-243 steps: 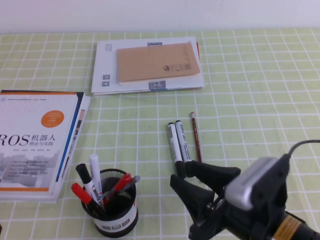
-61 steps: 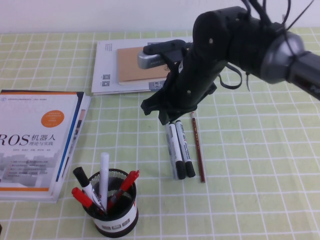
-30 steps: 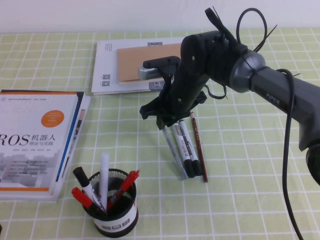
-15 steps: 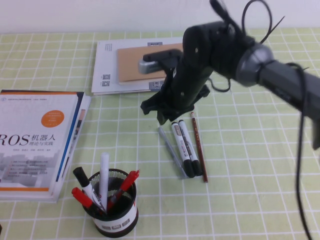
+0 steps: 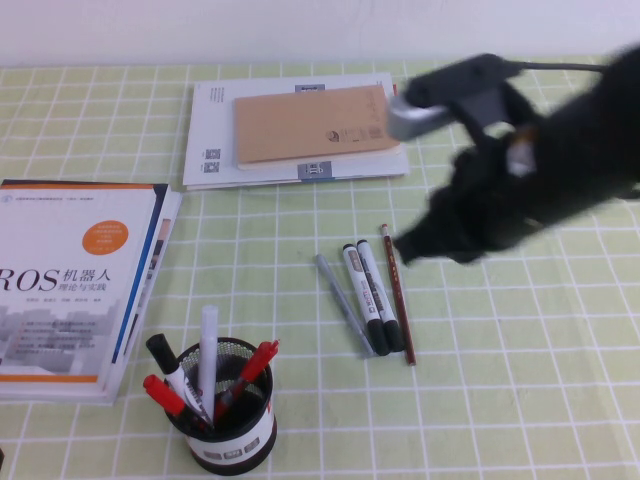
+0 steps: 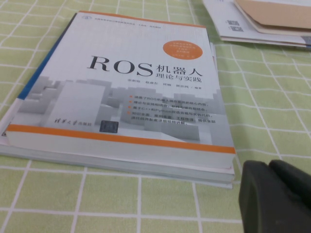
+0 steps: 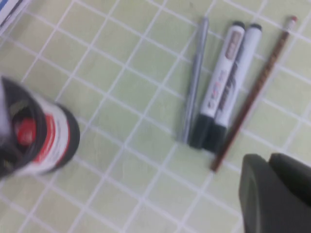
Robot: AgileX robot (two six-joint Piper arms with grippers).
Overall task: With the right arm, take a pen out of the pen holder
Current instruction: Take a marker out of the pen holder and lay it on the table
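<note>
The black mesh pen holder (image 5: 228, 432) stands near the table's front edge with a white marker, red pens and a black one sticking out; it also shows in the right wrist view (image 7: 41, 141). A slim grey pen (image 5: 342, 299) lies on the cloth just left of two black-capped markers (image 5: 372, 297) and a brown pencil (image 5: 396, 292). My right gripper (image 5: 420, 246) hovers blurred to the right of these, shut and holding nothing; its fingers (image 7: 262, 194) are pressed together. My left gripper (image 6: 271, 171) rests low beside the ROS book, fingers together.
A thick ROS book (image 5: 75, 285) lies at the left, close to the holder. A tan notebook on white booklets (image 5: 300, 130) sits at the back centre. The green checked cloth covers the whole table.
The grey pen now lies alone on the cloth beside the markers. My right arm has swung away to the right, and its jaws have closed empty.
</note>
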